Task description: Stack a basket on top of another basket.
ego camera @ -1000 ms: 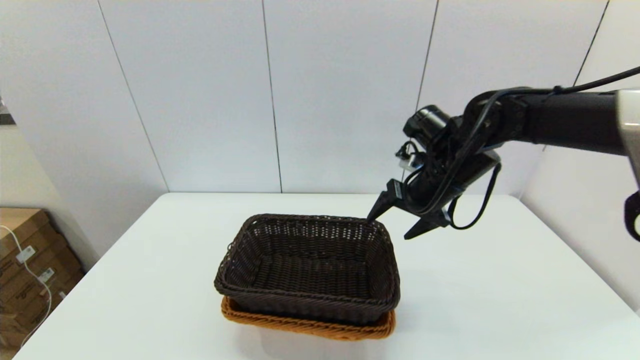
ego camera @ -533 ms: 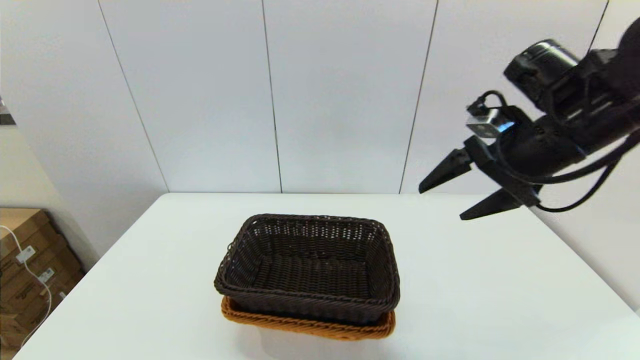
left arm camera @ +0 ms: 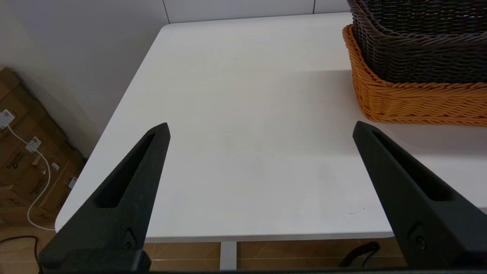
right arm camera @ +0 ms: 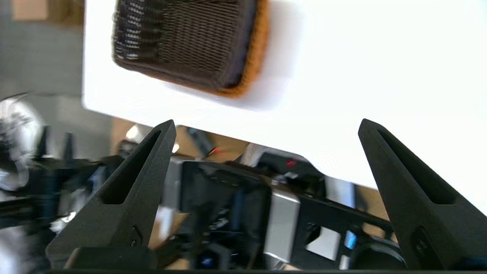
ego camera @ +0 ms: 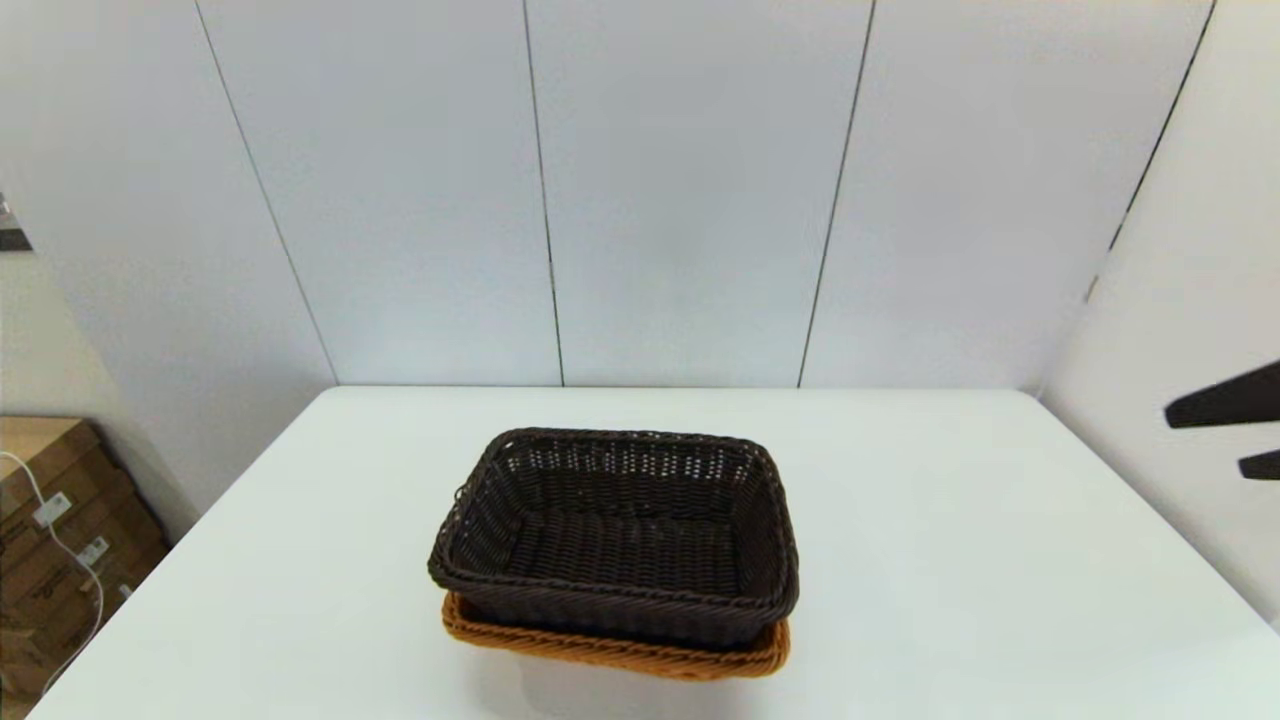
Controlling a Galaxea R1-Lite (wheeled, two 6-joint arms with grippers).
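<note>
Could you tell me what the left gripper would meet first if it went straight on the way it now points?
Probably nothing: the left gripper, jaws open, points over bare white table. The dark brown wicker basket, nested in the orange-tan wicker basket, sits off to one side.

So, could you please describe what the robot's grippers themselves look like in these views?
The left gripper and the right gripper look alike: each has two long, matte black fingers, wedge-shaped and tapering to a point, with a slot-like hollow along the inner face and a small round fastener near the base. No cables, sleeves or markings show on them.
</note>
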